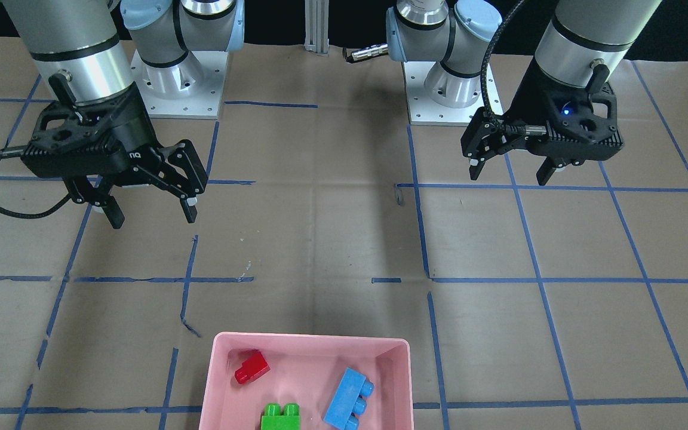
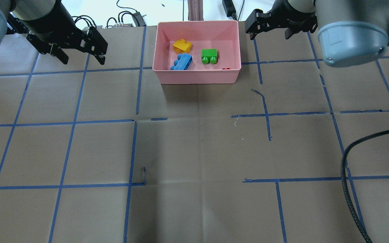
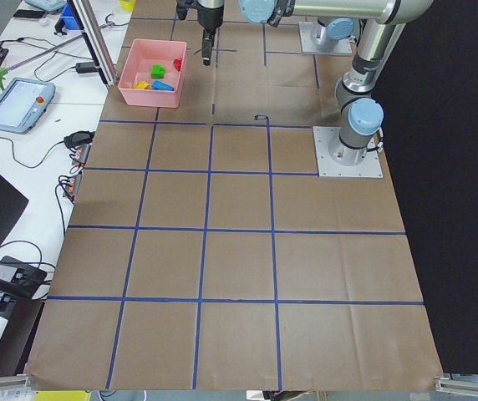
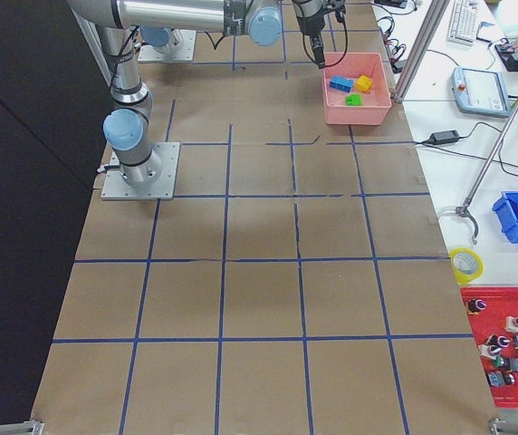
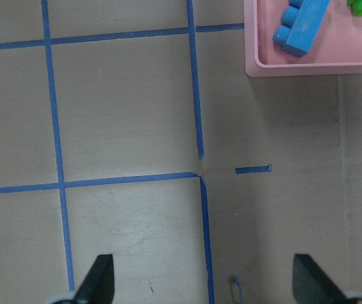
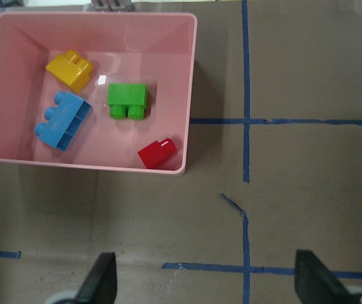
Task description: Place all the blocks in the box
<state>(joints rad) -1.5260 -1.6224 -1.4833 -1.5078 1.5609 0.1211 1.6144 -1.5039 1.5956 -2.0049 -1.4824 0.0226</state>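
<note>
The overhead view looks forward and down on the table [image 2: 194, 152] from behind, the front-facing view looks steeply down from the opposite side, the two side views look along the table from far at its ends, both wrist cameras look straight down from nearer, and all six share the pink box [image 2: 197, 77].

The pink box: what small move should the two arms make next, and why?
Probably nothing more than drawing both arms back to rest. The yellow brick, blue brick, green brick and red brick all lie inside the pink box. The left pincer and right pincer hang open and empty.
</note>
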